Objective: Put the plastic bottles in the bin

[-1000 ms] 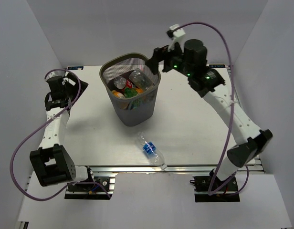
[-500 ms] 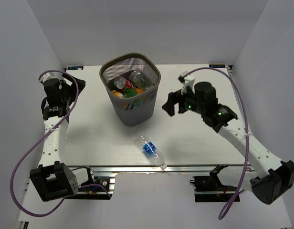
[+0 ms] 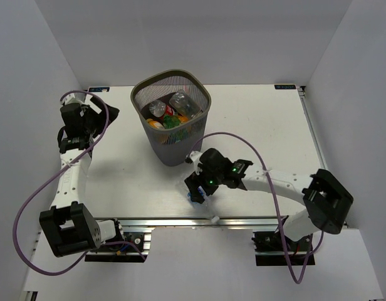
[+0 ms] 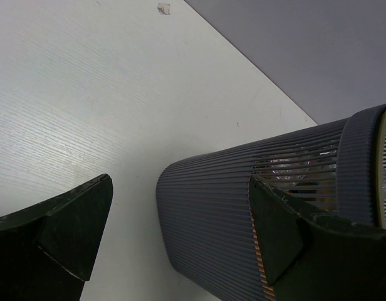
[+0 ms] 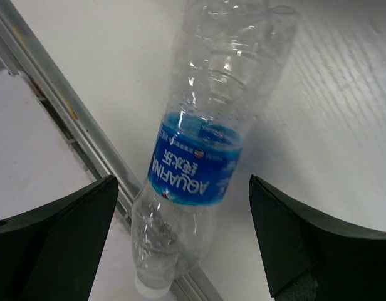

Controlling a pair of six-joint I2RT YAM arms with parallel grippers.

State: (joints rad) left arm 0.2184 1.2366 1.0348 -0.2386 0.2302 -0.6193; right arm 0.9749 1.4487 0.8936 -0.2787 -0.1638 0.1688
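The dark grey mesh bin stands at the table's back middle, and several plastic bottles lie inside it: clear, orange, green and red. One clear bottle with a blue label lies on the table near the front edge. In the right wrist view it lies between the spread fingers, with its white cap towards the rail. My right gripper is open just above that bottle. My left gripper is open and empty, left of the bin and facing its wall.
An aluminium rail runs along the table's front edge, right beside the lying bottle; it also shows in the right wrist view. White enclosure walls stand on three sides.
My right arm has swung from the bin's far rim down and forward to the bottle at the front edge. My left arm has shifted only slightly.
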